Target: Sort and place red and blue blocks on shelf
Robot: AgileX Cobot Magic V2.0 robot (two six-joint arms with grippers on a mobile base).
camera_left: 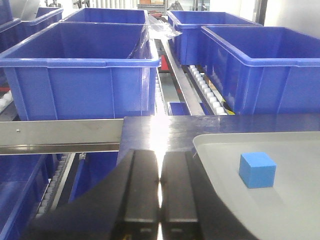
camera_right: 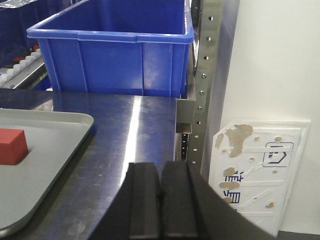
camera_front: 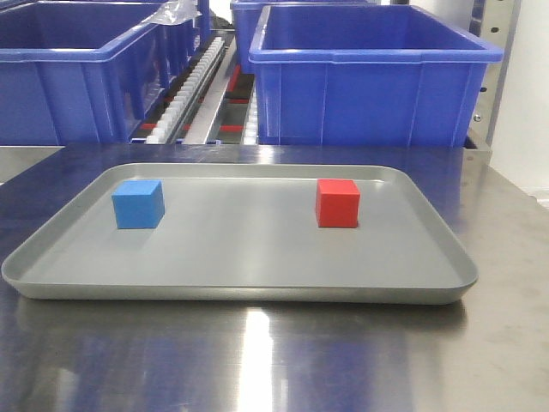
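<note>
My left gripper (camera_left: pixel 160 192) and right gripper (camera_right: pixel 160 200) are both clenched empty at either side of the tray (camera_front: pixel 240 290), where the blue block (camera_front: pixel 138 204) and red block (camera_front: pixel 337 203) sit well apart.

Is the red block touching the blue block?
No, the red block and the blue block sit well apart on the tray.

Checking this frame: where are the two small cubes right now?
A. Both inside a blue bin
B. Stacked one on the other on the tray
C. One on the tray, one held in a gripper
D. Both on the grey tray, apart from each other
D: in the front view the blue block and the red block both rest on the grey tray, with bare tray between them.
</note>
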